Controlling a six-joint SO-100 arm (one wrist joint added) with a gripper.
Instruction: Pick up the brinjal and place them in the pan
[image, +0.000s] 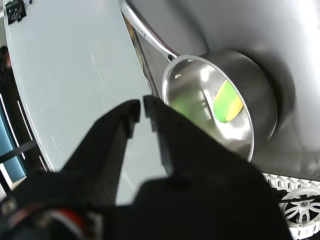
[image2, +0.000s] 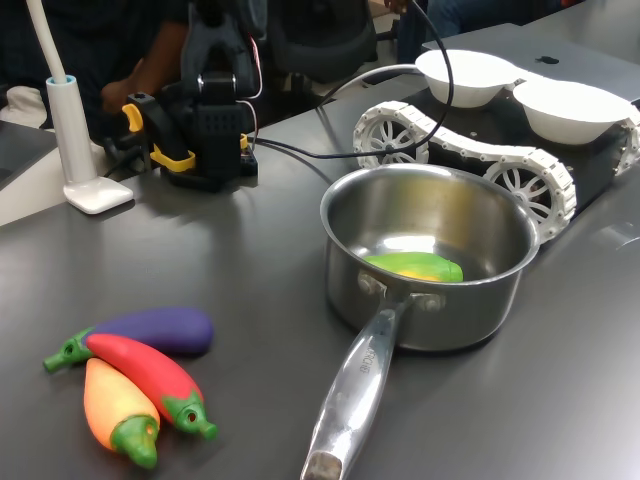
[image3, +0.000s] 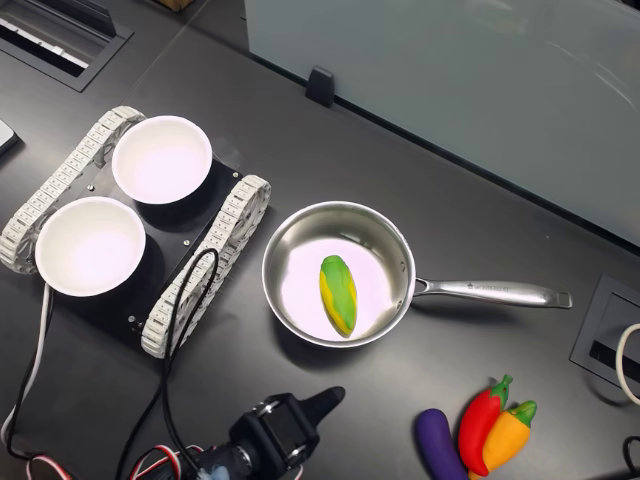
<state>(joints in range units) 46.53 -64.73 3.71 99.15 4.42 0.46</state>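
Purple and glossy, the brinjal (image2: 160, 328) lies nearest us in the first exterior view, on the dark worktop (image2: 250, 250), pressed against a red chili toy (image2: 150, 372) that overlaps its stem end, with an orange pepper toy (image2: 118, 408) tucked just beside the pair. That crowding is our first worry: we judge that an end effector coming down here could close on the chili instead, or nudge all three apart and roll the smooth brinjal out of reach. Beyond the cluster stands the pan (image2: 430, 265), its long handle (image2: 352, 400) pointing back toward the toys; a carry that passes low could clip the handle or rim and shift the pan. Inside it we see a yellow-green corn toy (image2: 415, 267) already lying on the base, so a dropped brinjal may bounce off it. Farther back, the end effector (image: 141, 106) hangs empty in the wrist view, its jaws almost together with only a narrow gap, well apart from the brinjal; we think it would have to spread wider before any grasp, or the tips would simply push the toy away. Behind the pan, a tracked vehicle (image2: 480, 160) carries two white bowls (image2: 470, 75), a wrong destination within easy reach.
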